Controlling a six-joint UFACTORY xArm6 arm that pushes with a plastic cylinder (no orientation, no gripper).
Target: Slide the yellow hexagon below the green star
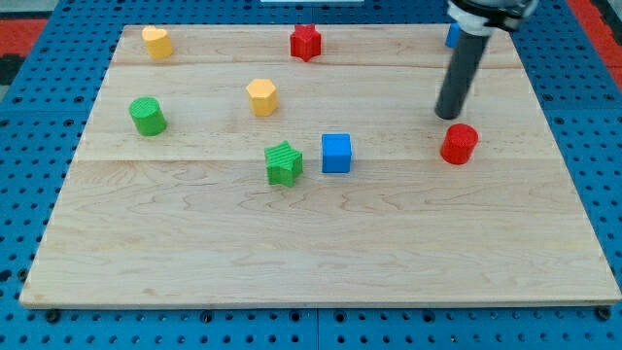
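On the table, taking twelve o'clock as the view's top, the green star sat near the middle with the blue cube just beside it at three o'clock. The yellow hexagon lay at eleven o'clock from the star, apart from it. The green cylinder stood at nine o'clock from the hexagon. Along the twelve o'clock edge lay the yellow heart, the red star, and a blue block partly hidden behind the rod. The red cylinder lay at three o'clock from the cube, well apart. My tip stood just beside that cylinder at eleven o'clock.
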